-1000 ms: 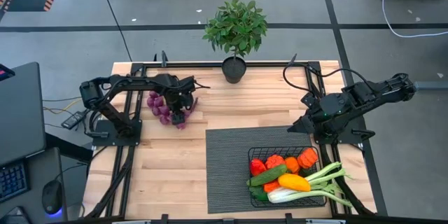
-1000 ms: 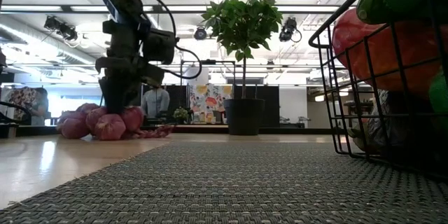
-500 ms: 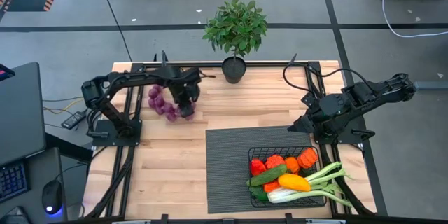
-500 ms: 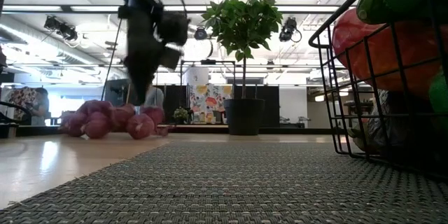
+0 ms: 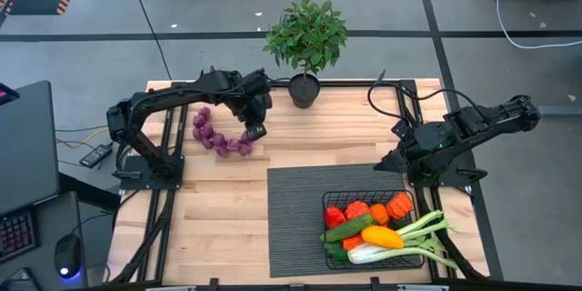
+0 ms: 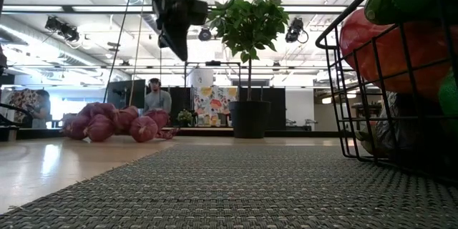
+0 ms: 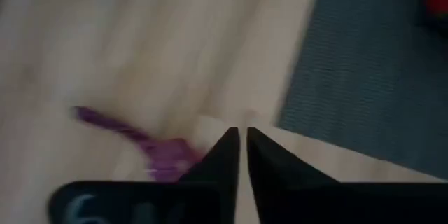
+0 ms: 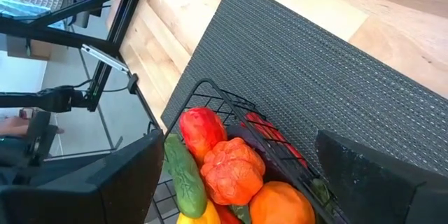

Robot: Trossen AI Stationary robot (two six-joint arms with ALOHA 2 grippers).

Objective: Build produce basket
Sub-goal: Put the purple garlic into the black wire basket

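The purple onions (image 5: 218,138) lie on the bare wood as a curved string at the far left, and the low view shows them resting on the table (image 6: 107,123). My left gripper (image 5: 255,133) is shut and hangs well above them (image 6: 179,51) with nothing between its fingers. Its wrist view shows a blurred purple bit (image 7: 162,158) below the shut fingers (image 7: 243,136). The black wire basket (image 5: 364,194) stands on the mat at the near right and holds peppers, a cucumber, a leek and other produce (image 5: 377,227). My right gripper (image 5: 386,165) waits open above the basket's far side (image 8: 245,182).
A dark ribbed mat (image 5: 296,209) covers the table's near right part under the basket. A potted green plant (image 5: 305,36) stands at the middle of the far edge. Bare wood lies between the onions and the mat.
My left gripper has shut at the onions and moved toward the table's right, dragging the bunch out from a clump into a curved string. It has then risen clear, while the onions have stayed on the table.
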